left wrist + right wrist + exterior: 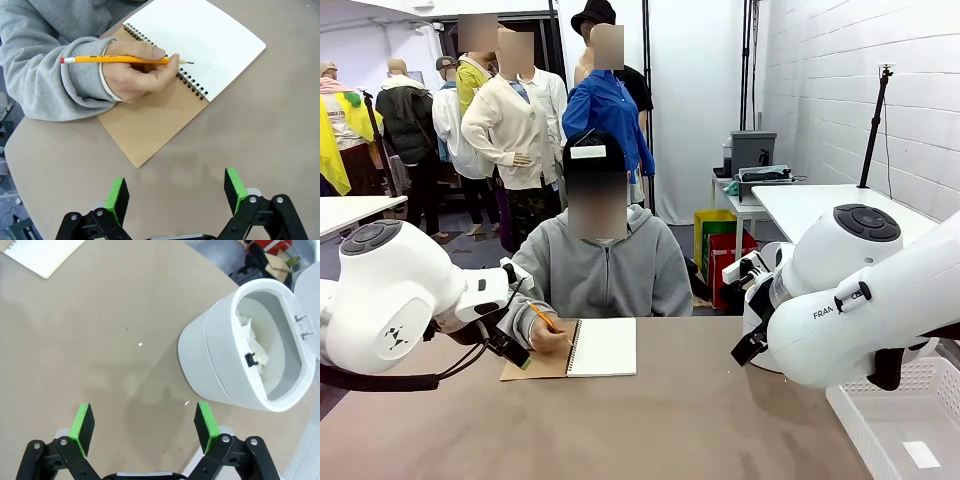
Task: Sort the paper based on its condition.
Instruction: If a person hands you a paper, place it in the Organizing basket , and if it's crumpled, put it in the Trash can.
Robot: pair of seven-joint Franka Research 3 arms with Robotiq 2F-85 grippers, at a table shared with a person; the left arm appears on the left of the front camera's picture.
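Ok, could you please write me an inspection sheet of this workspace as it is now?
Surface: brown table, bare in the middle, two tiny white scraps.
Job's things: crumpled white paper inside the open white bin.
Clutter: spiral notebook lying open; person's hand holding a yellow pencil on it; white basket at the robot's right.
End effectors: left end effector open, above the table near the notebook; right end effector open, beside the bin.
Cables: black cable hanging under the left arm.
Surroundings: mannequins standing behind, white tables, a tripod.
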